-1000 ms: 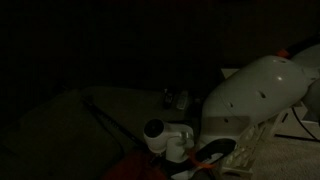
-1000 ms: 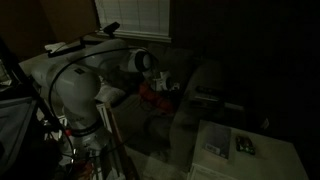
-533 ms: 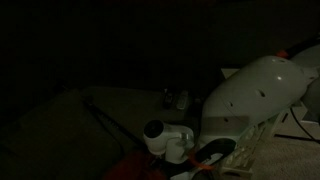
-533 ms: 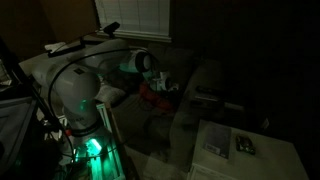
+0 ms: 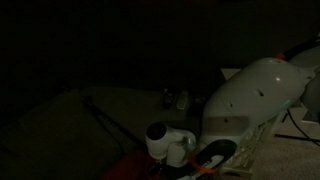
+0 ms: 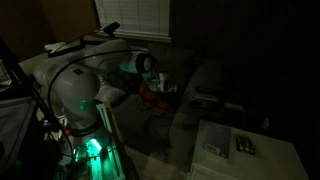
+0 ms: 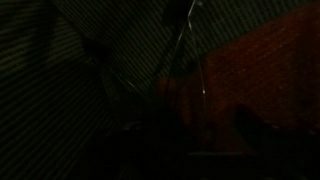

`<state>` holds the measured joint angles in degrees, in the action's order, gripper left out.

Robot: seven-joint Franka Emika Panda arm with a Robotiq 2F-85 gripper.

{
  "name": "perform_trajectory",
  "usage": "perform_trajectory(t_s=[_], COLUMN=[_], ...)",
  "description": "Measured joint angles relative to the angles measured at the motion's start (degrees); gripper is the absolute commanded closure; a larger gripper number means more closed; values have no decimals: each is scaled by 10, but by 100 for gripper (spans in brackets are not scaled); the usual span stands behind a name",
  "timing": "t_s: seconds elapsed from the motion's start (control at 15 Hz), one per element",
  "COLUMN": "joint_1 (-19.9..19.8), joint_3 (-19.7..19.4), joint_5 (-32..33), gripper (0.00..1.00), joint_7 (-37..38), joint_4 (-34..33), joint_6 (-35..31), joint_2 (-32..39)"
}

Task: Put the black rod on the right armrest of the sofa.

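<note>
Olive-grey upholstery is about all that comes out of the dark in an exterior view: the sofa (image 5: pixel 50 125) fills the left and middle, low and rounded. A very thin dark line slants across its cushion from upper left to lower right, and this appears to be the black rod (image 5: pixel 108 125), lying on the sofa and apart from the robot. The white arm (image 5: pixel 255 90) comes in from the right, its wrist bent down over a red patch (image 5: pixel 135 170) at the bottom edge. Two small objects, one dark and one pale, stand behind it. The jaws are lost in shadow here.

In an exterior view from another side, the arm (image 6: pixel 75 90) rises at the left and reaches to the sofa (image 6: pixel 195 85), its end low over the red patch (image 6: pixel 155 97). A window blind (image 6: pixel 130 20) hangs behind, and a green glow (image 6: pixel 90 148) shows at the arm's base. A white surface (image 6: pixel 222 130) in the foreground carries a small dark flat item (image 6: pixel 243 146). The rod cannot be made out in this view, and I cannot tell how wide the jaws stand.

In the wrist view almost everything is black. A reddish area (image 7: pixel 265 70) lies to the right, and a thin line (image 7: pixel 172 50) slants across the middle; whether it is the rod is unclear. The jaws are only dim shapes below.
</note>
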<state>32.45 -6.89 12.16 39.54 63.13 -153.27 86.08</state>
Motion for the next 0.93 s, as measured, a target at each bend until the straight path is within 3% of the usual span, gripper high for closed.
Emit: perform_trajectory(t_s=[0.07,0.13,0.67,0.93], joint_1=[0,0,2,-4], joint_3=[3,3,-4,13], joint_5=[-1,-2,-5,-20], gripper=[42,44,100,100], joint_7=[0,0,0,-18], joint_4=[2,4,14,13], joint_6=[-9,-18,-41,-41], joint_2=[0,0,0,0])
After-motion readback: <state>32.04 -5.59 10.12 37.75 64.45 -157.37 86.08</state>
